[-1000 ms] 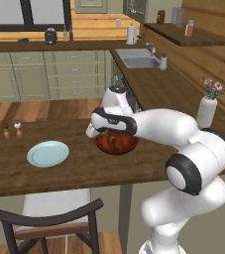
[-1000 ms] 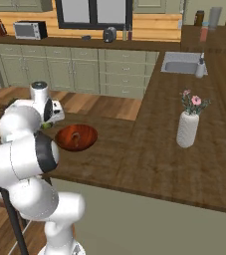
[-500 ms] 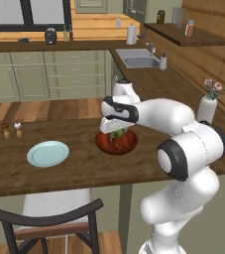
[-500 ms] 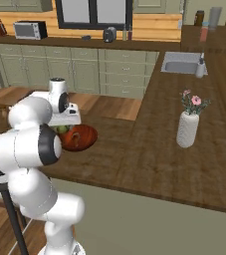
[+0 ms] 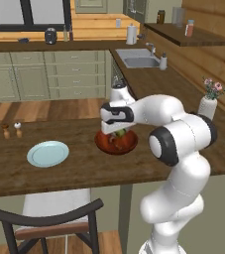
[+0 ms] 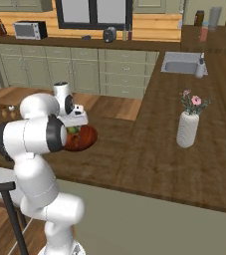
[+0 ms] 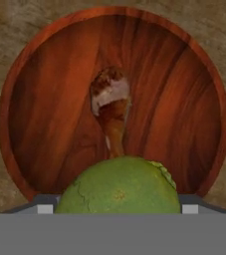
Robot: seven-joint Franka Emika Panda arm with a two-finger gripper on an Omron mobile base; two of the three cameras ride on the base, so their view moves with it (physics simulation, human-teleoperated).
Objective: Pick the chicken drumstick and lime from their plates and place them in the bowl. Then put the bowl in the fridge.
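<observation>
1. Now the table (image 5: 79, 166) is seen carrying the bowl (image 7: 184, 114), with one emptied plate (image 5: 47, 154) well to its left.
2. Inside the bowl the chicken drumstick (image 7: 110, 107) lies.
3. The lime (image 7: 119, 187) is held between spread fingers above the bowl (release seems next, then the fridge step).

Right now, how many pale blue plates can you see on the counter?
1. A pale blue plate lies bare on the wooden counter, left of the bowl. No second plate is hidden behind the arm.
</observation>
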